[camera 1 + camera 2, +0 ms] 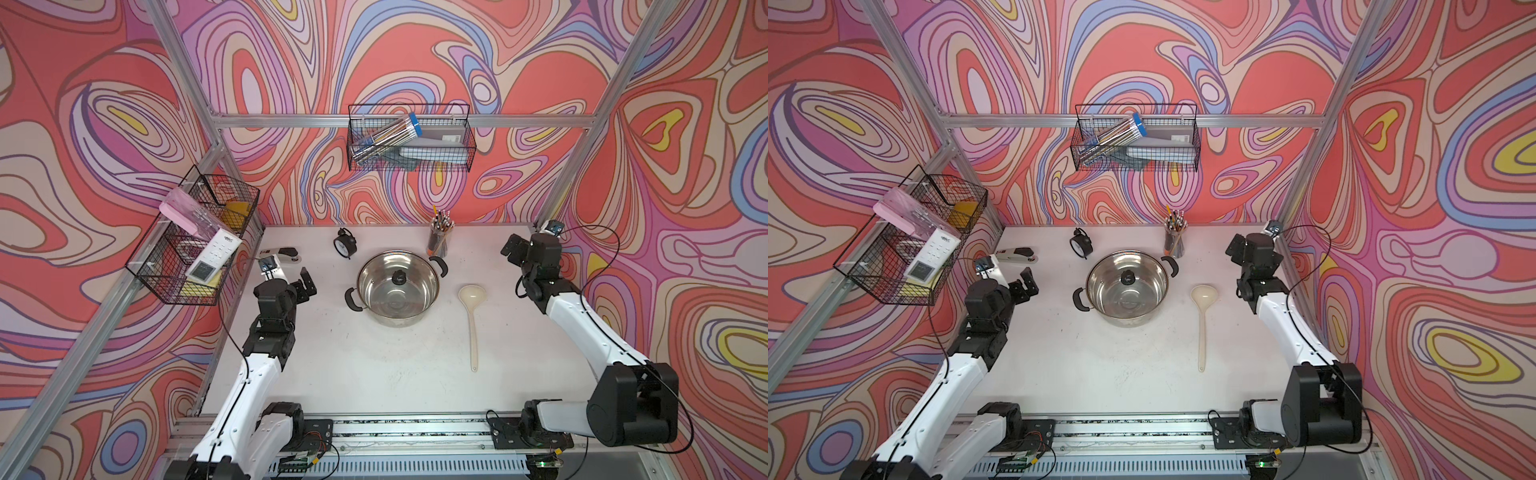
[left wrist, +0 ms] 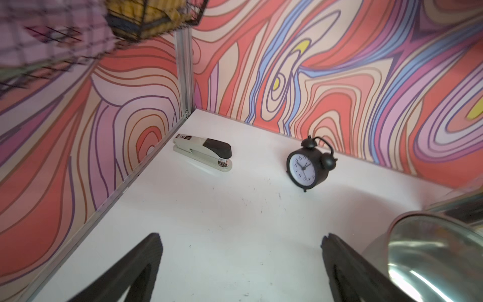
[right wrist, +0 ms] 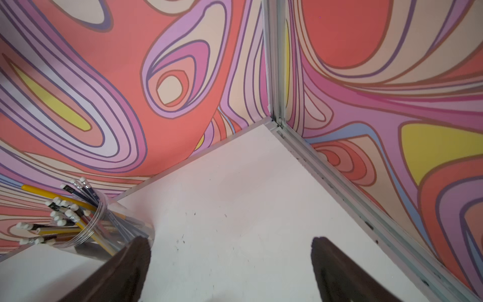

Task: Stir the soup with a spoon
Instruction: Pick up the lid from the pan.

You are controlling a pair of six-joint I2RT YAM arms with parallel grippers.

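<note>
Left arm (image 1: pixel 253 382): white shell links, black joint housings, and a thin black cable (image 1: pixel 237 353) clipped along the white link behind the left gripper (image 1: pixel 306 286). Right arm (image 1: pixel 582 320): same white links, a big rounded black elbow block (image 1: pixel 636 403), black cable looping off it. Right gripper (image 1: pixel 512 249) is all black, like the left. In the wrist views the fingers (image 2: pixel 149 251) are matte black and tapered, with a triangular cut-out; the right ones (image 3: pixel 136 256) look brownish-black with rough tips. Small camera module (image 1: pixel 267 263) with a bluish face just behind each gripper. Black base plates (image 1: pixel 505 434) at the far end of each arm.
</note>
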